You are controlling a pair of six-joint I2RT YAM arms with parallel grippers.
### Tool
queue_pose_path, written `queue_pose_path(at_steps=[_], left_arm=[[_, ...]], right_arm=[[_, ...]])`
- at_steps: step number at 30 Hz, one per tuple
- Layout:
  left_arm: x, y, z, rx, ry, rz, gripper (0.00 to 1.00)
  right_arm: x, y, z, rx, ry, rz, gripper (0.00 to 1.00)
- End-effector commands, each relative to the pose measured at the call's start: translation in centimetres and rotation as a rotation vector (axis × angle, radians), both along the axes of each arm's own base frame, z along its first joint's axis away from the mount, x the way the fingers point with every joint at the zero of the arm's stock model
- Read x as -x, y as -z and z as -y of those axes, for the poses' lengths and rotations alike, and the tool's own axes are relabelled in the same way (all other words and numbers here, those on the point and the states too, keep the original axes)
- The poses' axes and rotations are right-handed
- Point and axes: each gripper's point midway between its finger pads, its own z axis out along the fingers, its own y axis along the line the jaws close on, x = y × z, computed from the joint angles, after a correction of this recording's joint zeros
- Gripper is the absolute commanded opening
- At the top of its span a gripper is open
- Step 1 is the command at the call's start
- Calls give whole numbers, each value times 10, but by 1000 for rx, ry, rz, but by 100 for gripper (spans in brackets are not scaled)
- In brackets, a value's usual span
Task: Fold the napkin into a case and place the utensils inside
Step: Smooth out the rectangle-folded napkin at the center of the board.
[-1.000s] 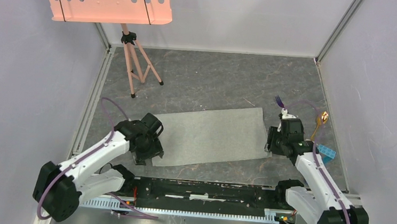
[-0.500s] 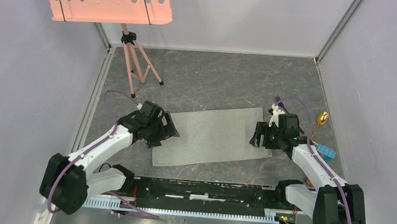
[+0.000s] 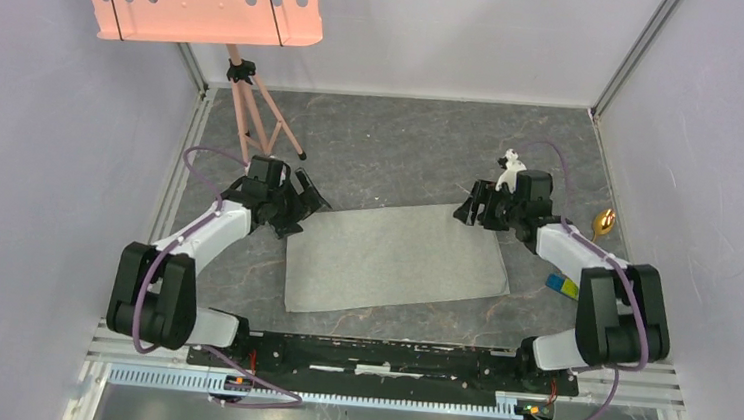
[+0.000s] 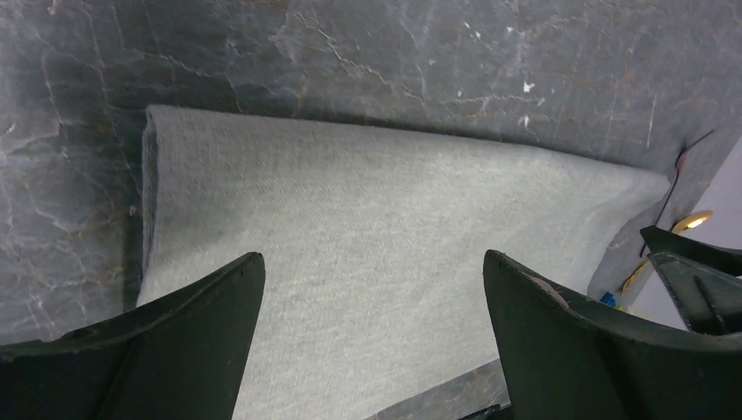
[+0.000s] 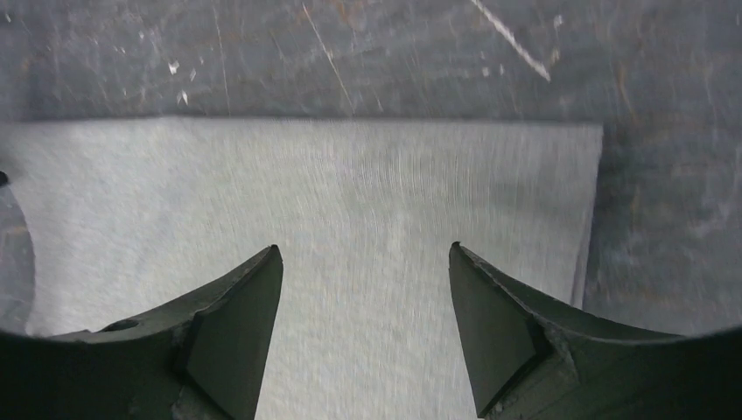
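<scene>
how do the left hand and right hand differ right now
The left hand is at the far left corner of the napkin, and the right hand is at its far right corner. The left hand's jaws look spread wider than the right hand's. Both are open, empty and pointed at the napkin.

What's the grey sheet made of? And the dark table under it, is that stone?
The napkin looks like soft matte cloth: the wrist views show a fine weave and a limp, slightly lifted edge. The table looks like dark stone with pale veins, but it may be a printed mat; the pictures cannot settle that.
</scene>
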Motion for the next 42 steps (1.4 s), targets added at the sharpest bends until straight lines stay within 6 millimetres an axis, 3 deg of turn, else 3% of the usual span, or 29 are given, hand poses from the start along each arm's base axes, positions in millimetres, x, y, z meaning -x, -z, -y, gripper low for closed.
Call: queue_pose_path(at_steps=[1,5,10,14,16,19,21,24,28,34,37,42], left_arm=[[-26,-8,8,47,42,57,100],[-37,5,1,24,2,39,100],[-54,23,-22,-25,-78,24,100],[-57,39,-35,-74,-98,-19,100],[-57,31,-34,-77,-91,6,100],[-57,10,-33,-73,-70,57,100],[-53,-7,-26,-35,-31,81,100],[-44,-19,-17,19,-13,93,100],[-41,-10,-13,65,-32,84,100],[-46,9,-9,87,-47,32,100],[-50,19,-19,25,-67,34,100],[-48,55,-33,-60,-92,-84,100]], right_arm=[[-47,-21,-13,-82,7,90,73],[-66,-4,-9,-45,31,57,70],[-90,22,11,71,77,45,70],[-98,41,28,165,90,18,70],[-103,37,30,196,71,34,70],[-111,13,27,211,46,67,71],[-108,-10,22,220,27,93,72],[-89,-34,10,190,2,121,75],[-67,-22,3,104,-20,98,78],[-65,4,-1,28,-47,29,76],[-69,19,10,45,-20,18,76],[-67,47,54,202,76,-51,76]])
